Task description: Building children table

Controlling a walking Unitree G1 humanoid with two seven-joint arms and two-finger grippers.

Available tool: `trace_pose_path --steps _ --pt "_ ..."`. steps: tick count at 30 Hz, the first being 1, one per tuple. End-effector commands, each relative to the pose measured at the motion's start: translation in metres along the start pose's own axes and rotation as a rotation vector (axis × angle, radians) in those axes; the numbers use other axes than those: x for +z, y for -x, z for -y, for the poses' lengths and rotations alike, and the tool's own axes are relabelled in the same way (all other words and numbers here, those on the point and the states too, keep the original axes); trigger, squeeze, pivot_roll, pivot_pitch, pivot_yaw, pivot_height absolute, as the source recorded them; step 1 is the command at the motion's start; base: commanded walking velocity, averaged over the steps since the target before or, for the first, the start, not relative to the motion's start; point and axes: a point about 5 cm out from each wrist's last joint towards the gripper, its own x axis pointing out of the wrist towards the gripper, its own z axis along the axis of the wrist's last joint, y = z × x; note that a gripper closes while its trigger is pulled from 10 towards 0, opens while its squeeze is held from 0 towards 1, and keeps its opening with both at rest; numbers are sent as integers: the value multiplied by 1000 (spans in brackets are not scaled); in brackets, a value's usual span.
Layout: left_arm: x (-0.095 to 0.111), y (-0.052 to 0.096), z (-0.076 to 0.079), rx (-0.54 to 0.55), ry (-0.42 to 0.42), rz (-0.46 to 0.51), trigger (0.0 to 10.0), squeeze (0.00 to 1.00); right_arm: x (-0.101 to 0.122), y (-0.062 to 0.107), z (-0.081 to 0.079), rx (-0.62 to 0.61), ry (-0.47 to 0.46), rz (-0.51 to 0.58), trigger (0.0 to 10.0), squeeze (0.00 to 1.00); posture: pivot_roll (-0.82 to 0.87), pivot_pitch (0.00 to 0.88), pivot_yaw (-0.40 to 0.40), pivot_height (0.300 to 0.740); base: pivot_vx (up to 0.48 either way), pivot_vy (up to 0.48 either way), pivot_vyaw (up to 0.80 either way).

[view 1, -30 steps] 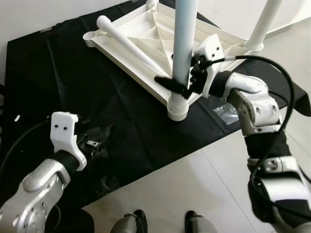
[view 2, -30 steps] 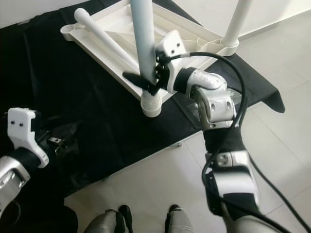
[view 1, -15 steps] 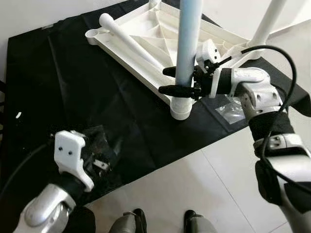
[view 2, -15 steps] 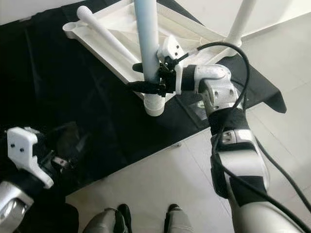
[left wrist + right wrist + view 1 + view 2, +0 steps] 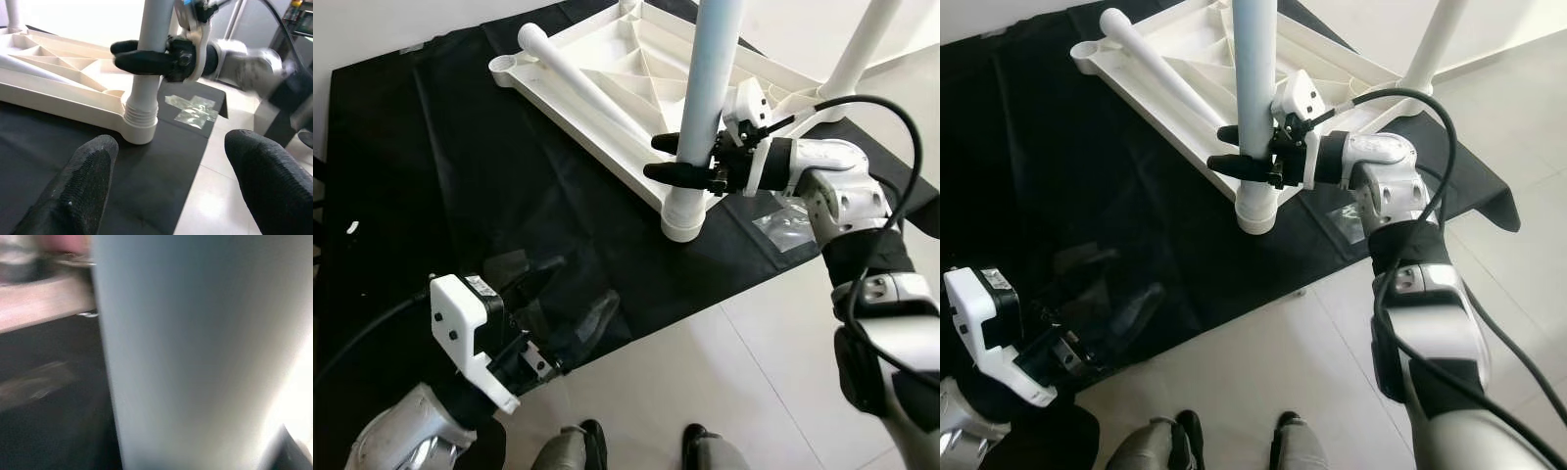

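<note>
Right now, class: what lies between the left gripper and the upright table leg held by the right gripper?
Bare black cloth lies between the left gripper and the leg, as the left wrist view shows.

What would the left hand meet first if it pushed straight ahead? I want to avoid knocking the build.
Probably the threaded base of the upright table leg, where it enters the tabletop's corner socket. The left hand is open, over the black cloth. Depth is uncertain.

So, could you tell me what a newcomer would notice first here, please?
The right gripper clasps an upright white table leg standing in the near corner socket of the upside-down white tabletop, which lies on a black cloth. The left gripper hovers open, low over the cloth's near edge.
</note>
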Motion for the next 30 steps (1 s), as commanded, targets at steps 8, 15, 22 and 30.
trace_pose_path --steps 8,15,22,30 --pt "5 2 -3 -65 -16 13 10000 0 -74 19 -64 -765 -231 -230 0 0 14 308 41 740 0 0 0" --pt "5 2 -7 -84 -23 10 10000 0 -57 -5 -66 -713 -241 -157 1451 0 19 293 43 740 0 0 0" --pt "3 -1 -7 -86 -21 5 10000 0 -27 -14 -70 -533 -239 -54 10000 1000 17 290 50 740 0 0 0" --pt "1 -6 -3 -92 -9 13 10000 0 -8 -15 -49 -90 -65 -75 10000 1000 20 281 53 740 0 0 0"
